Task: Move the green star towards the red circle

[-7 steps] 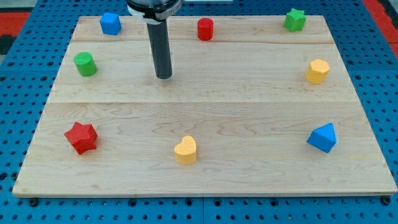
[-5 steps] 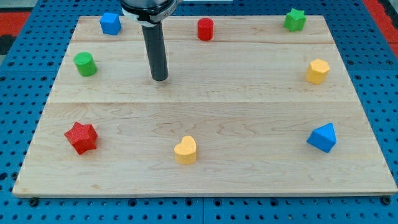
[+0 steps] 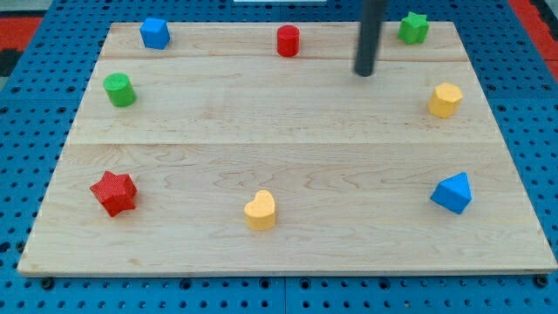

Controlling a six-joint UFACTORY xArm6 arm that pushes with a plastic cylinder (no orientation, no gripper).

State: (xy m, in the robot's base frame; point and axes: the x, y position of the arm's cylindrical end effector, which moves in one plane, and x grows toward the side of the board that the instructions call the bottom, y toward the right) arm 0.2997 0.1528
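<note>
My tip (image 3: 364,73) sits on the desk (image 3: 279,148) near the view's top, right of centre. It is between the red circle (image 3: 288,41) and the green star (image 3: 413,28), closer to the star and slightly lower in the view than both. It touches neither block. The rod runs straight up from the tip and out of the view's top edge.

No jaws on this rig, just the rod, so nothing to call spread or pressed together.

Green star: top-right corner of the desk, just up and to the view's right of my tip, clear of it. Red circle: top edge, a bit left of centre, well apart from the star.

Other blocks, 6 of them:
- blue block (image 3: 154,33), a cube, top-left corner
- green cylinder (image 3: 119,90), left side, below the blue one
- red star (image 3: 113,193), lower left
- yellow heart (image 3: 260,210), bottom, just left of centre
- blue block (image 3: 452,193), wedge-like, exact shape unclear, lower right
- yellow hexagon-ish block (image 3: 445,99), right edge, below the green star

All blocks sit apart from each other, none touching. The desk is pale wooden planks resting on a blue pegboard (image 3: 26,288).
</note>
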